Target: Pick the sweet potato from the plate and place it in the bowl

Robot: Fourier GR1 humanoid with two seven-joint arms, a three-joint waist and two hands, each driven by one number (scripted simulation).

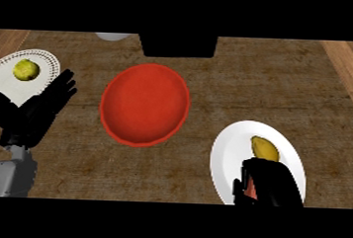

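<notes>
Brown table under me, sweet potato (265, 148) on white plate (229, 157) near the right edge, just beyond my right hand (270, 186), fingers curled and touching its near end, red bowl (145, 104) mid-table, left hand (45, 109) open.

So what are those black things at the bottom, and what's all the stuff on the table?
Those are a robot's two hands. The picture is taken from the robot's head, looking straight down at a brown counter. The left hand is open, fingers straight, resting at the left by a patterned plate with a yellow-green fruit on it. The right hand is down over a white plate. A yellow sweet potato lies on that plate, just past the fingers. Something reddish shows under the hand, but I cannot tell what it is or whether the hand holds it. In the middle sits a red bowl with nothing in it.
</notes>
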